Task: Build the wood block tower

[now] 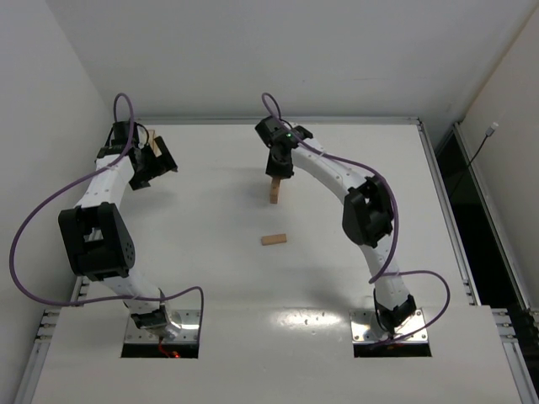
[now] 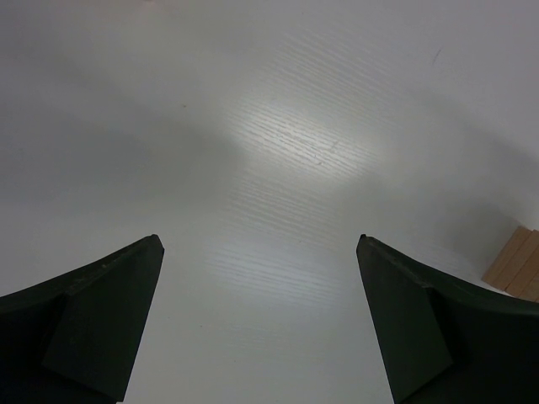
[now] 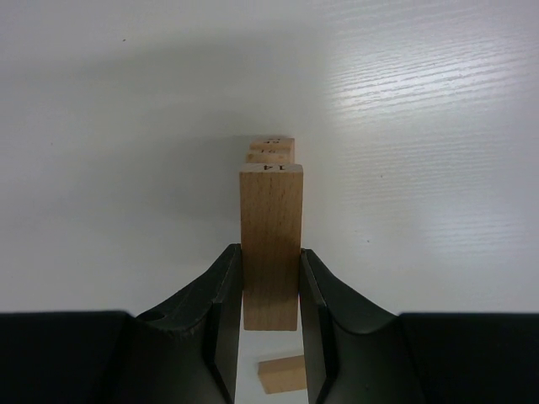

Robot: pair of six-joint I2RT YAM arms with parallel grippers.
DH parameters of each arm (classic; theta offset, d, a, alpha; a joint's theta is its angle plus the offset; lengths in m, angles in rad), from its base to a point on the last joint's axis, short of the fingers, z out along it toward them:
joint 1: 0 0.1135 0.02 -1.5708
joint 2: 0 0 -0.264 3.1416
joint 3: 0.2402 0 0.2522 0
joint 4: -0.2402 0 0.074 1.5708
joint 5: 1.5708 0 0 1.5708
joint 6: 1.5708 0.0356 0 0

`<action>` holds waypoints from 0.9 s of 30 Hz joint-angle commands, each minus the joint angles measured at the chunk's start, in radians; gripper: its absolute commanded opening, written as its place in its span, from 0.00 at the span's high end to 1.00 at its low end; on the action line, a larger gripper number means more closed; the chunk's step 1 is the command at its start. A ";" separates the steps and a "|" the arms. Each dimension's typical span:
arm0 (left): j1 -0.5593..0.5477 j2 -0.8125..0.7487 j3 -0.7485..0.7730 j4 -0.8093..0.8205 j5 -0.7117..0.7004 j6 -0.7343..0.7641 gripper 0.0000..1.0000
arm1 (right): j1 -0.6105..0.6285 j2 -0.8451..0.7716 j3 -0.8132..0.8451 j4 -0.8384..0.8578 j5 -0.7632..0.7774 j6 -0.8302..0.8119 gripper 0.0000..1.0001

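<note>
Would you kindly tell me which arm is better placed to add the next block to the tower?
Right, likely: the right tool holds a wood block at the tower, while the left tool stands open and empty, far to the left.

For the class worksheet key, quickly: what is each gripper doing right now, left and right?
Left gripper: open, holding nothing.
Right gripper: closed on a wood block.
</note>
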 commanded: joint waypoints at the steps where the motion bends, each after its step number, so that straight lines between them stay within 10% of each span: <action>1: 0.003 0.012 -0.004 0.031 -0.005 -0.016 0.00 | -0.006 0.019 0.008 0.041 -0.016 -0.010 1.00; 14: 0.003 0.021 0.005 0.022 -0.005 -0.006 0.00 | -0.006 0.028 -0.002 0.050 -0.026 -0.028 1.00; 23: 0.003 0.039 0.016 0.022 -0.005 -0.006 0.00 | -0.006 0.037 -0.012 0.061 -0.059 -0.057 0.57; 27: 0.003 0.039 0.025 0.022 -0.005 -0.006 0.00 | -0.006 0.037 -0.021 0.070 -0.069 -0.066 0.53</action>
